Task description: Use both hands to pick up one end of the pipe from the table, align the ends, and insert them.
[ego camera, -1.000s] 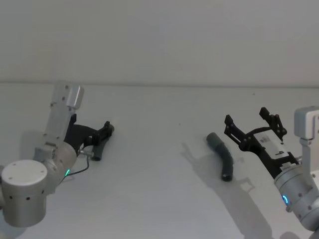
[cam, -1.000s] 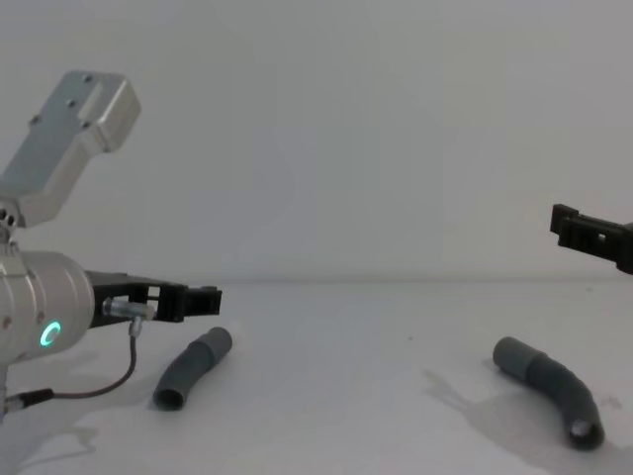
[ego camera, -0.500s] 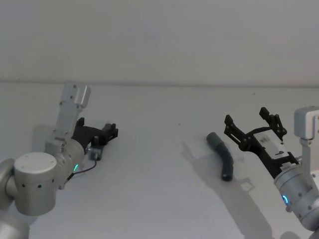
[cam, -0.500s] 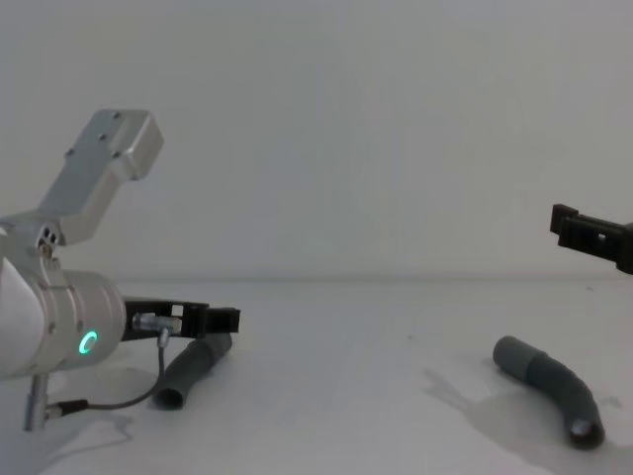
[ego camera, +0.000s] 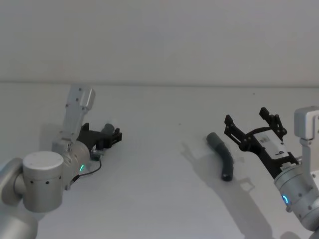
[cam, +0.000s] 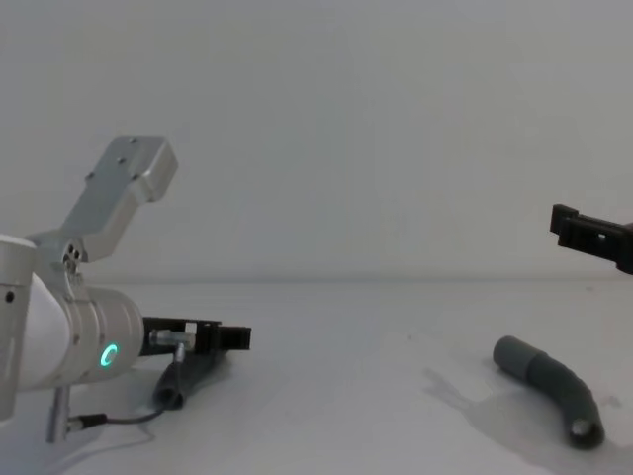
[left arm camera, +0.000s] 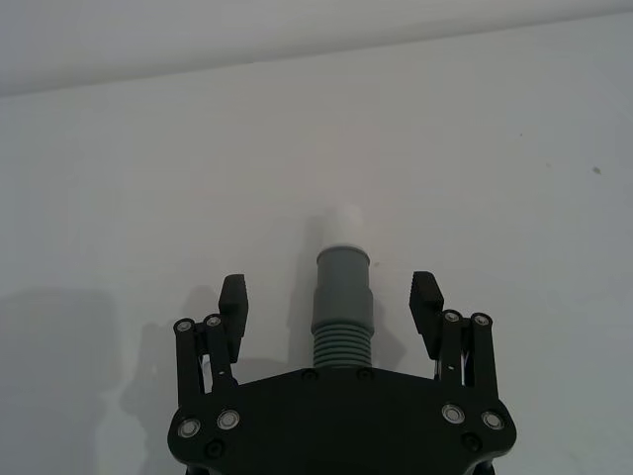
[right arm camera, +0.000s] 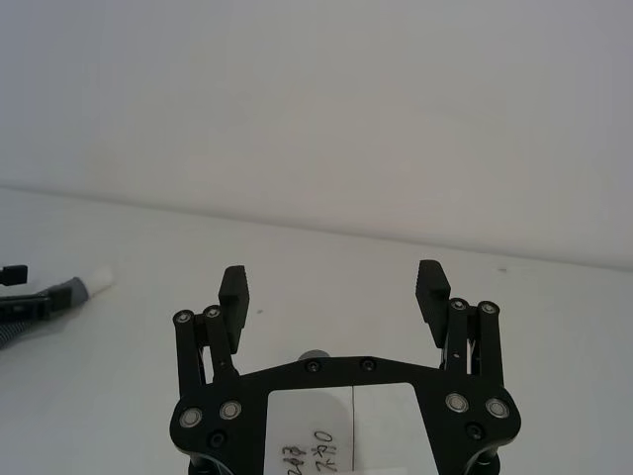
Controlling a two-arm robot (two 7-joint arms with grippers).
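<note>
The left gripper sits low over the desk, jaws wide either side of the white-tipped pipe piece, seemingly to clamp its ribbed middle and leave the white stub free for mating. Well apart from that piece, the right gripper hovers, jaws equally wide, near the second pipe piece. The left wrist view shows clear gaps the side-on chest view cannot resolve.

Silver-grey cylindrical left arm and right arm, at the head view's lower corners, show a green light and a blue light. A thin dark cable trails by the black left tool. Silver screws stud it; the right tool bears a handwritten white label.
</note>
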